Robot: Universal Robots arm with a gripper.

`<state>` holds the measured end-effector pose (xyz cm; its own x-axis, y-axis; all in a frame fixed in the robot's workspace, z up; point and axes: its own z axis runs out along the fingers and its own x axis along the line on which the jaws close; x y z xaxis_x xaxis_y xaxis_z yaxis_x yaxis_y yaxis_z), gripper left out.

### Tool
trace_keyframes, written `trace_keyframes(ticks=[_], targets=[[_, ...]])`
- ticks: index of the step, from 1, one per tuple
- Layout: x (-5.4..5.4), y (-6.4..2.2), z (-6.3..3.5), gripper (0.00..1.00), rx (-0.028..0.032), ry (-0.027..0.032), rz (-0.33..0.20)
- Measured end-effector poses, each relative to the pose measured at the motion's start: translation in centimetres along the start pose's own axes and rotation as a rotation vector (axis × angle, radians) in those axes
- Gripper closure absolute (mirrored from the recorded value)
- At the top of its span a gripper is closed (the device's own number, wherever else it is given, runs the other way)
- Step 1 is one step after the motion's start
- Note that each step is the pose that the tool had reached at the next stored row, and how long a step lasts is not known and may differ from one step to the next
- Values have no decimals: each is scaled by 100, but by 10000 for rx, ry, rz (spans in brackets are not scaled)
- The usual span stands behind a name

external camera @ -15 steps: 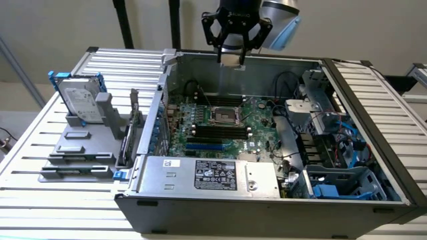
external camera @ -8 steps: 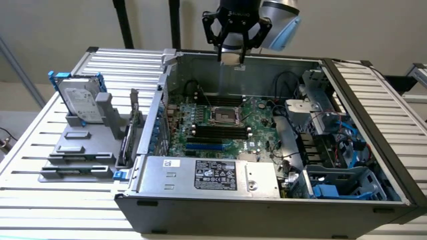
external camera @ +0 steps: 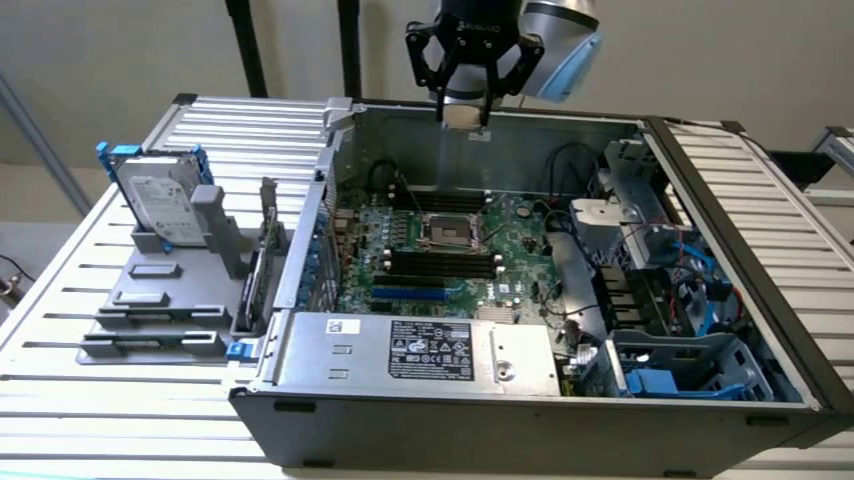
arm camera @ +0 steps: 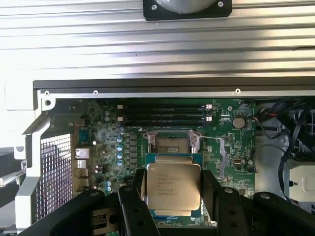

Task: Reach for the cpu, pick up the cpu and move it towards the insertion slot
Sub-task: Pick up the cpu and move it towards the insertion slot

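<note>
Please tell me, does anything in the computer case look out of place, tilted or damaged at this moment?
Nothing stands out. The end effector holds the cpu level above the motherboard, near the open insertion slot. No damage or loose part is visible.

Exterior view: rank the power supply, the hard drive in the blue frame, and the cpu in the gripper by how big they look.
1. power supply
2. hard drive
3. cpu, held edge-on in the gripper, so its look is foreshortened.

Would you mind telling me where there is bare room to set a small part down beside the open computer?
The slatted table is bare at the exterior view's left of the grey holder, and in front of the case. The motherboard below the gripper is crowded.
</note>
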<state>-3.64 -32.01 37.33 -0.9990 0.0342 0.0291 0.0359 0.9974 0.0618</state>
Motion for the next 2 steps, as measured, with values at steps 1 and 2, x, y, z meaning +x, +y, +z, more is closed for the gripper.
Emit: trace_keyframes(ticks=[1,2], targets=[[0,0,0,45,0,0,0],[0,0,0,45,0,0,0]])
